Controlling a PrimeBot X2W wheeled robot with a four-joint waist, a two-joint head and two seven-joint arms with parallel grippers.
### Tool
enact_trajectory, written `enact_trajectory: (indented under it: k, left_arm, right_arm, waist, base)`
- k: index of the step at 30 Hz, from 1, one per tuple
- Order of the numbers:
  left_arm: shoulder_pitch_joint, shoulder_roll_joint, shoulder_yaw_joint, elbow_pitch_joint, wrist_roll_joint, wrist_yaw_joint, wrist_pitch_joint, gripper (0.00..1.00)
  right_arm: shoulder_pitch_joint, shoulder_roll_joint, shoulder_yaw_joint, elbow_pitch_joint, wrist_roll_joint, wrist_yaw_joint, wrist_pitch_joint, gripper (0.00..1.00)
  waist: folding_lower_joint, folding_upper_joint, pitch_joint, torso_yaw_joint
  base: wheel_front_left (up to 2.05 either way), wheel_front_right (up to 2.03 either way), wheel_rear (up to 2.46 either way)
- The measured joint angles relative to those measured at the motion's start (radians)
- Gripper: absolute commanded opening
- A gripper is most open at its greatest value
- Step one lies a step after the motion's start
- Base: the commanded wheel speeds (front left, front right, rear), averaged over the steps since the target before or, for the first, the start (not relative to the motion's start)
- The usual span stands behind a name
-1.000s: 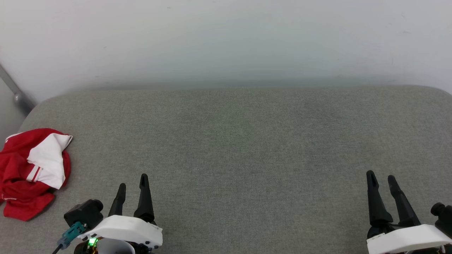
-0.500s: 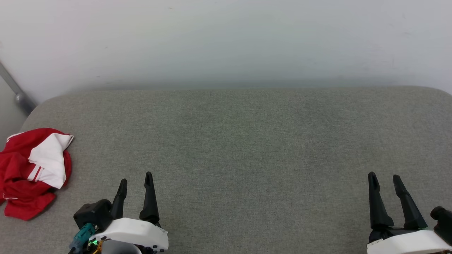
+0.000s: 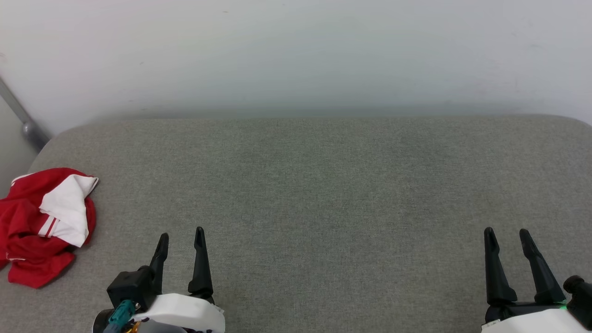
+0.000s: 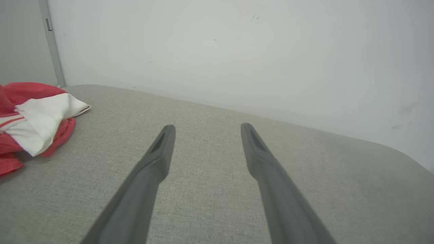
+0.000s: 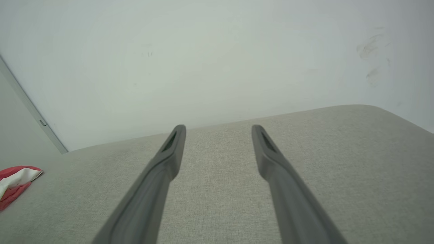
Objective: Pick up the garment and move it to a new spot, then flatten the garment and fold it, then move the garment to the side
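Garment (image 3: 44, 224): crumpled heap, 9 o'clock edge of grey cushion (image 3: 323, 185).
Left gripper (image 3: 180, 238): fingers parted, empty, 7 o'clock.
Right gripper (image 3: 508, 238): parted, empty, 5 o'clock.
Progress: nothing done; pickup, flattening, folding, moving aside remain.

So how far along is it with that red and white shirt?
Nothing looks done yet: the garment lies crumpled at the left end of the grey cushion. In hand: nothing, since the left gripper and right gripper are both open, empty and apart from it. To do: picking it up, moving it, flattening, folding, setting it aside.
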Motion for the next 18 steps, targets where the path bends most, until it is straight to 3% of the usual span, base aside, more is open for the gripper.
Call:
enact_trajectory:
  k: [18]
  left_arm:
    - [0.027,-0.025,0.016,-0.003,0.141,-0.016,-0.037,1.0]
  right_arm:
    - [0.026,0.0,0.0,-0.001,-0.056,0.0,-0.038,1.0]
  waist:
    - [0.0,0.0,-0.006,0.003]
  base:
    - [0.0,0.0,0.0]
